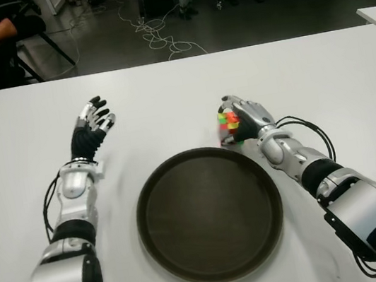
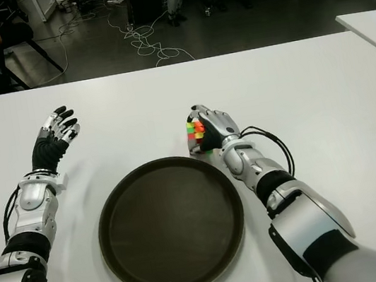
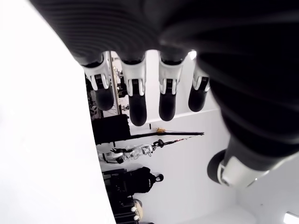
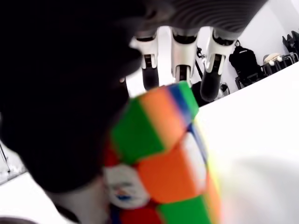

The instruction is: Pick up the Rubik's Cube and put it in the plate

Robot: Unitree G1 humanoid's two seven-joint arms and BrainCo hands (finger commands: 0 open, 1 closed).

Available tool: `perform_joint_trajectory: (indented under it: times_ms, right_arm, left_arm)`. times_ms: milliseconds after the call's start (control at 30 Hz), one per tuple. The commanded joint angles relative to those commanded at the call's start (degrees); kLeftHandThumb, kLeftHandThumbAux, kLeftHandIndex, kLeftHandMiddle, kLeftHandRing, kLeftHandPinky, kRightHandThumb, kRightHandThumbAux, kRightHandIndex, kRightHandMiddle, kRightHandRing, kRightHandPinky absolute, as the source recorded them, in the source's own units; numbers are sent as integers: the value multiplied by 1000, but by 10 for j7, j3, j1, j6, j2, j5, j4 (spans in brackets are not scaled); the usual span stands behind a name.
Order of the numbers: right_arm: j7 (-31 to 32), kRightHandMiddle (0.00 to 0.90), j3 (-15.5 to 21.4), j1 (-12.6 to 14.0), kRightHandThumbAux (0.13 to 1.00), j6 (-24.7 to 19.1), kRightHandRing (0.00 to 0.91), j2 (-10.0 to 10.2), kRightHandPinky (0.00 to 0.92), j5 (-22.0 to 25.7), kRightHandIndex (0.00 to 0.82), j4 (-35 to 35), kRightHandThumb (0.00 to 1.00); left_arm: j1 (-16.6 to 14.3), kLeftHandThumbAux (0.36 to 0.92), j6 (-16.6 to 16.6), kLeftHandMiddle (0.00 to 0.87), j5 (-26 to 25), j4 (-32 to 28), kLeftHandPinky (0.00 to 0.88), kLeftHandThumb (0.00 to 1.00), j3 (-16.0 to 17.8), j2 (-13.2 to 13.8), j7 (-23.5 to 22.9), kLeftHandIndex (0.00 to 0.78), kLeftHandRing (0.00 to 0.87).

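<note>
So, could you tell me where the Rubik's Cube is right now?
The Rubik's Cube is in the right hand, just beyond the plate rim's far right edge.

Light is coming down from overhead and it's pretty even, so the matte white tabletop [image 1: 165,87] is reading bright, almost washing out near the far edge. The room behind it is sitting much dimmer, with the dark grey floor [image 1: 240,18] barely catching any light. The round dark brown plate [image 1: 209,213] is throwing only a thin soft shadow along its near rim and showing a faint dull sheen, no hard glare. Both wrist views are looking rough: black palm material is filling big chunks of frame, way too close to focus. The multicoloured Rubik's Cube [image 4: 163,158] is smearing into blur, especially toward its lower edge.
</note>
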State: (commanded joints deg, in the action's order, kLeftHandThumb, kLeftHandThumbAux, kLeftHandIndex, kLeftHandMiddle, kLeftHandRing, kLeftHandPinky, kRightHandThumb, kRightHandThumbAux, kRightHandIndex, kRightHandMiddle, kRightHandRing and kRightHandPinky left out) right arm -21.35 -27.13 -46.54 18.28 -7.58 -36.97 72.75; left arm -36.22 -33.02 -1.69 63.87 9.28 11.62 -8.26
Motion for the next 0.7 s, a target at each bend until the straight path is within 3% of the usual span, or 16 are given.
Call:
perform_joint_trajectory:
  times_ms: [200,500,700]
  right_arm:
    - [1,507,-7,0,742,-2,516,-2,521,-7,419,-2,674]
    - [7,460,-14,-2,739,-7,463,-4,509,-13,414,-6,692]
    - [8,502,-17,-2,738,-10,495,-5,556,-13,415,-9,698]
  left_arm:
    - [2,608,2,144,-1,-6,82,0,0,-1,1,104,119]
    - [5,605,6,146,1,-13,82,0,0,-2,9,104,117]
    - [7,595,5,152,4,-15,84,0,-2,-1,10,119,118]
